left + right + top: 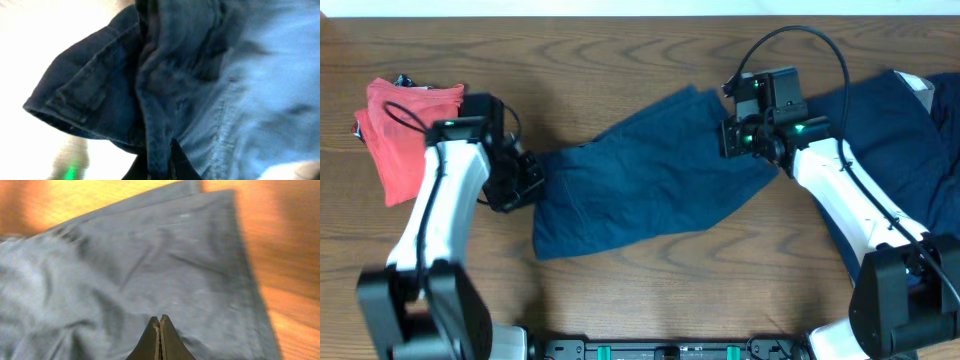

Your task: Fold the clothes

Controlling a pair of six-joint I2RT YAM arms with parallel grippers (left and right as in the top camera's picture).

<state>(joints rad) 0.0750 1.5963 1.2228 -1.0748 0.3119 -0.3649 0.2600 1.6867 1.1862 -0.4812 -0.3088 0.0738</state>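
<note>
The navy shorts lie spread across the table's middle. My left gripper is shut on a bunched fold at their left end; in the left wrist view the cloth hangs from my fingertips and fills much of the frame. My right gripper sits at the shorts' right leg. In the right wrist view its fingertips are pressed together above the cloth, which lies nearly flat with a hem along the top and right. A second navy garment lies at the far right under the right arm.
A red garment lies crumpled at the far left, behind the left arm. The wooden table runs along the back and front. The arm bases stand at the front edge.
</note>
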